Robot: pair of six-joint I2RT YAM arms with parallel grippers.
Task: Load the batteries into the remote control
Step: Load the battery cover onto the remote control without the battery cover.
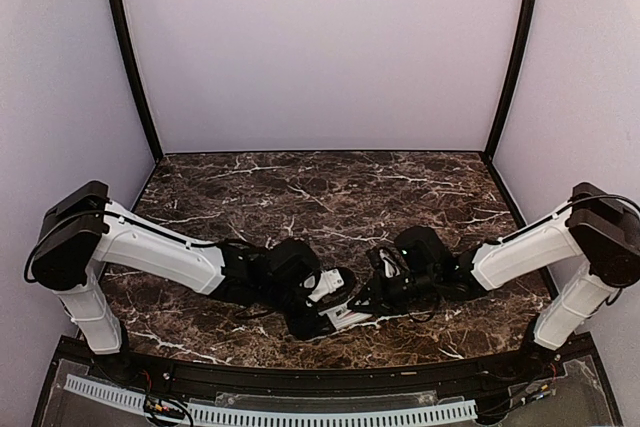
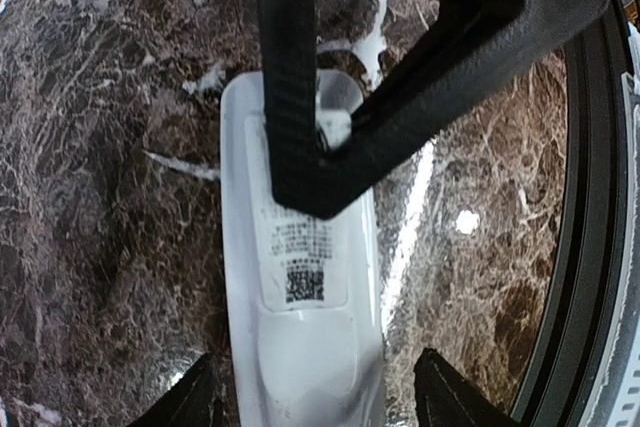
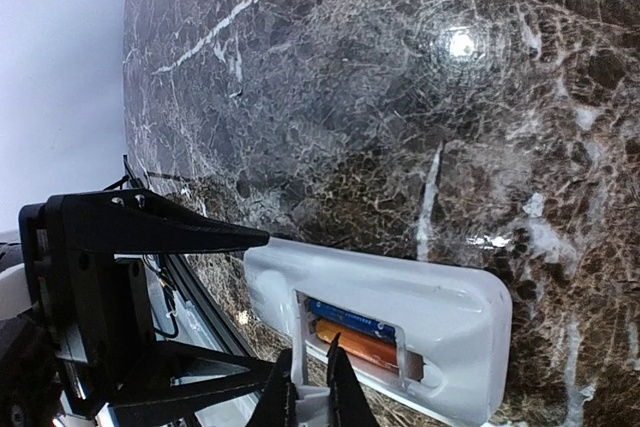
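Observation:
The white remote control lies back-up on the marble near the front edge. Its compartment is open, and two batteries lie in it side by side, one orange and one showing blue. My right gripper is shut on a thin white cover piece, which stands tilted over the compartment. My left gripper is open. Its fingertips straddle the remote's near end without touching it.
The dark marble table stretches back to pale walls. A black rail runs along the table's front edge, close beside the remote. Both arms meet at the near centre, and the left gripper's finger reaches close to my right one.

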